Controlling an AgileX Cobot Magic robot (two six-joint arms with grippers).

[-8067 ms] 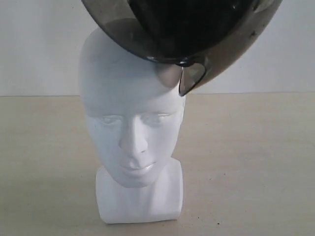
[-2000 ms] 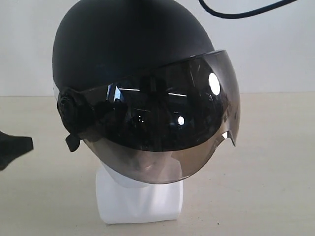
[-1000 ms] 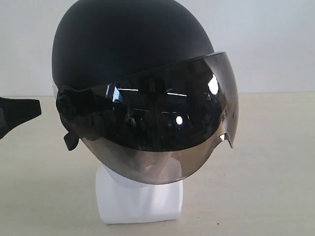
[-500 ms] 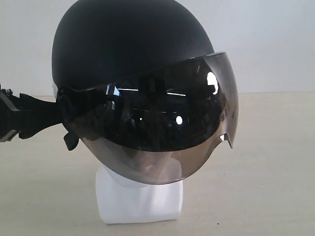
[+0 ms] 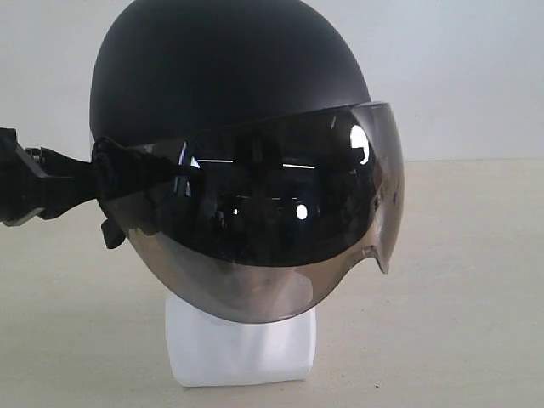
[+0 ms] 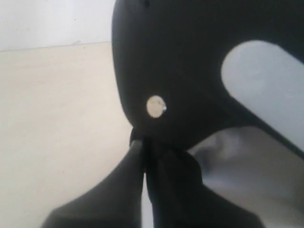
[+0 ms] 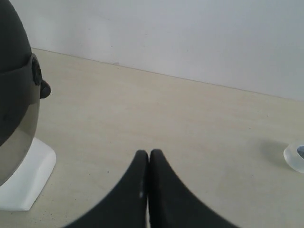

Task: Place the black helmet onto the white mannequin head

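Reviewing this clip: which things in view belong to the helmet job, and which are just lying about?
Job: black helmet, sitting on the white mannequin head; left gripper, closed at the helmet's side.
Lying about: small clear thing on the table; right gripper, closed, away from the helmet.

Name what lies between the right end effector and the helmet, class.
Only bare tabletop lies between the right end effector and the helmet. The right wrist view shows this stretch.
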